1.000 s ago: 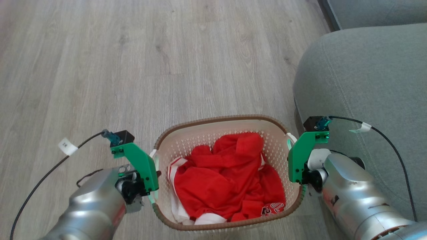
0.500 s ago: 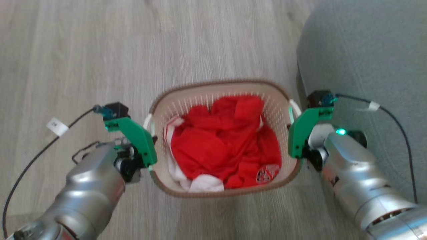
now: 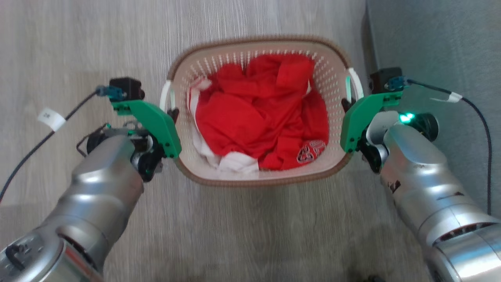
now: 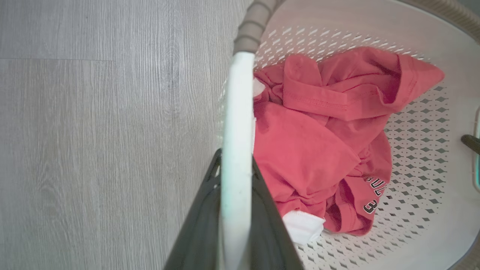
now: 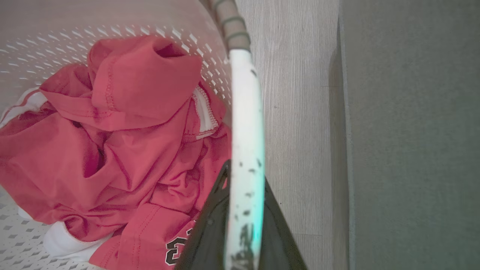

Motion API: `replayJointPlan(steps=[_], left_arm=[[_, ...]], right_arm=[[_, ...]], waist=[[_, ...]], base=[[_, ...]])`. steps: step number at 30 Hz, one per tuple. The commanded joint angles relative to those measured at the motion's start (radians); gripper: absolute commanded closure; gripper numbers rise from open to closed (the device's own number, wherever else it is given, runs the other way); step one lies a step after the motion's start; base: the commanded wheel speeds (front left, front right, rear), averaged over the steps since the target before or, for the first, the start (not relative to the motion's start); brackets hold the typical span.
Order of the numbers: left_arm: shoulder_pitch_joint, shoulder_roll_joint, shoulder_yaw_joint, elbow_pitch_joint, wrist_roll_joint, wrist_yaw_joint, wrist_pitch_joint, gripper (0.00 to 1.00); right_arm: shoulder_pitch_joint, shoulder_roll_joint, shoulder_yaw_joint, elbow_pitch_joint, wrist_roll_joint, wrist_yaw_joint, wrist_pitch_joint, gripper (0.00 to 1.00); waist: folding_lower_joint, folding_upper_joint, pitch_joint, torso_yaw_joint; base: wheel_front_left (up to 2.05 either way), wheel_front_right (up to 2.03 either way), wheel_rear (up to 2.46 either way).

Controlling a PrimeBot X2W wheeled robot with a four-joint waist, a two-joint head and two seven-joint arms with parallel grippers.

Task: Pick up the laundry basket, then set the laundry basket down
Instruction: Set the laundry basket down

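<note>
The laundry basket (image 3: 258,41) has cream perforated walls and a brown woven-look rim, and red clothing (image 3: 258,113) is heaped inside it. It sits between my two arms over the wood floor; I cannot tell whether it touches the floor. My left gripper (image 3: 172,113) is shut on the white left handle (image 3: 165,94). In the left wrist view that handle (image 4: 236,131) runs up between my dark fingers (image 4: 202,225). My right gripper (image 3: 346,103) is shut on the white right handle (image 3: 354,82), seen again as the handle (image 5: 245,123) between the fingers (image 5: 210,232).
A grey sofa (image 3: 434,51) stands close on the right, just beyond my right arm, with a narrow strip of floor (image 5: 296,131) between it and the basket. Open wood floor (image 3: 58,47) lies to the left and ahead.
The whole head picture has shifted, so the camera has moved. Both grippers keep hold of the handles. The basket looks slightly larger and a green light has come on at my right wrist.
</note>
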Motion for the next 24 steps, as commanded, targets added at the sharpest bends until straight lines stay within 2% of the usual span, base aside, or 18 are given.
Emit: replayJointPlan(steps=[1, 9, 24], left_arm=[[-0.050, 0.073, 0.018, 0.032, 0.005, 0.010, -0.032, 1.00], [-0.095, 0.070, 0.009, 0.021, 0.021, 0.010, -0.110, 1.00], [-0.135, 0.059, -0.011, -0.006, 0.017, 0.010, -0.157, 1.00]], right_arm=[[-0.008, -0.044, -0.007, -0.002, -0.014, -0.010, -0.019, 1.00], [-0.037, -0.054, -0.087, -0.002, -0.089, -0.010, -0.093, 1.00], [-0.086, -0.058, -0.283, -0.002, -0.283, -0.010, -0.166, 1.00]], waist=[[-0.0003, 0.0000, 0.061, 0.005], [-0.0003, 0.0000, 0.197, 0.005], [-0.0003, 0.0000, 0.385, 0.012]], base=[[0.00, 0.00, 0.00], [0.00, 0.00, 0.00], [0.00, 0.00, 0.00]])
